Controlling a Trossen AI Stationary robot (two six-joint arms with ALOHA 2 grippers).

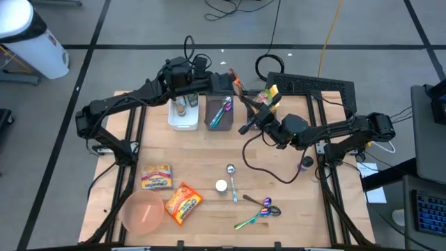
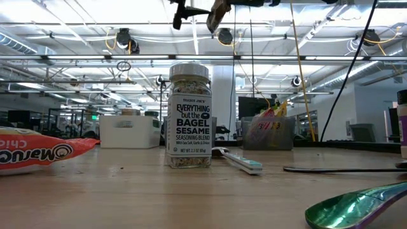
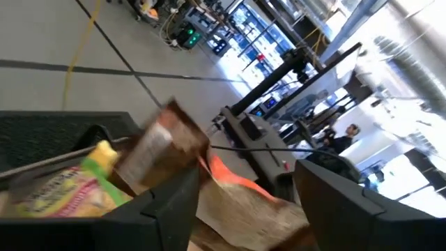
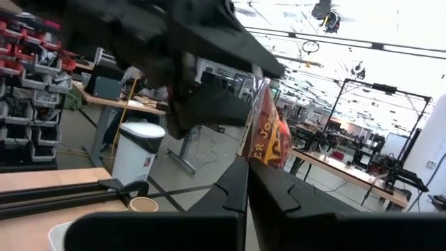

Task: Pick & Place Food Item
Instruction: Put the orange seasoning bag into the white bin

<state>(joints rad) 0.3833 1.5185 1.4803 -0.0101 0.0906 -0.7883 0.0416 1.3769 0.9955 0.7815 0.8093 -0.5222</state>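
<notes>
On the wooden desk (image 1: 279, 174), taking its middle as the clock centre in the high view, a translucent pink bowl (image 1: 143, 212) sits nearest at about 7 o'clock, with an orange crinkly snack packet (image 1: 182, 203) touching its rim and a flat yellow-and-red packet (image 1: 157, 176) just behind; a glass jar of bagel seasoning with a white cap (image 2: 189, 116) stands upright near the centre beside a silver spoon (image 1: 231, 180); iridescent cutlery (image 1: 261, 210) lies at 5 o'clock; farther back, at 12 o'clock, a white rectangular bin (image 1: 182, 113) and a grey bin (image 1: 220, 111) stand side by side; above the desk's far edge the left hand (image 1: 233, 82) has its fingers spread, a brown-topped snack bag (image 3: 164, 143) showing loose between them; the right hand (image 1: 245, 128), at 1 o'clock, is pressed together, pinching a red-and-yellow food packet (image 4: 268, 132).
</notes>
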